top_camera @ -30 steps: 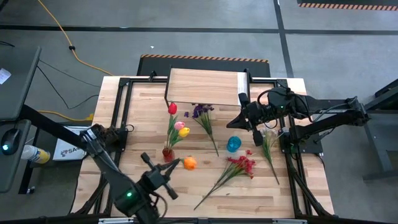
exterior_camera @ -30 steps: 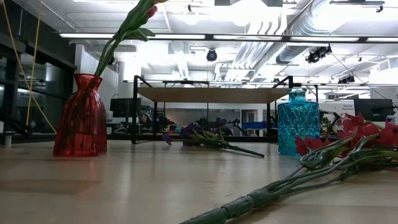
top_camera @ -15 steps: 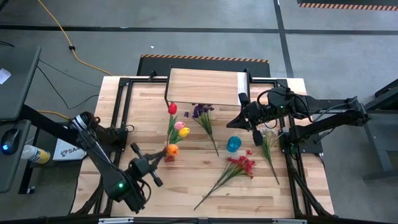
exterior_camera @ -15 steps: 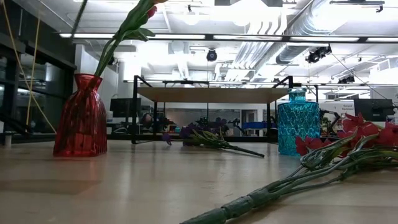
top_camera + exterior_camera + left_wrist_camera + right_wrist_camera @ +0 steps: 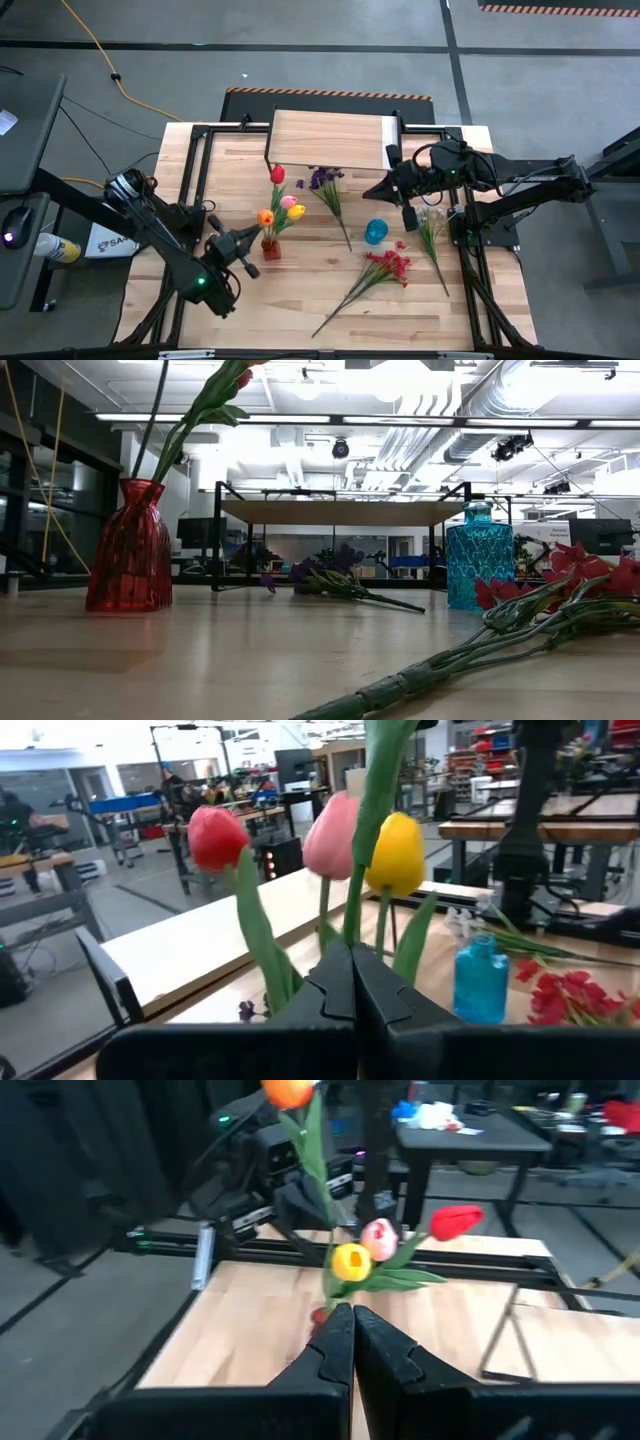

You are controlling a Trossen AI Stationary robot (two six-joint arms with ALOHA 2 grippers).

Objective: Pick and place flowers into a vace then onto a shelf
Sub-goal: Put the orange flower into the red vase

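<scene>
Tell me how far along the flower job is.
Red, pink and yellow tulips already stand in the red vase. The left gripper, shut on the orange tulip, holds it at that vase. The purple spray, red spray and white spray lie on the table; the shelf holds nothing.

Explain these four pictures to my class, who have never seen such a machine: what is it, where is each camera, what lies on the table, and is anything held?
Two robot arms work at a wooden table. One camera looks straight down, one sits at tabletop level, one rides on each wrist. The left gripper is shut on the orange tulip, beside the red vase holding three tulips. The right gripper is shut and holds nothing. A blue vase, purple spray, red spray and white spray are on the table near the shelf.
</scene>
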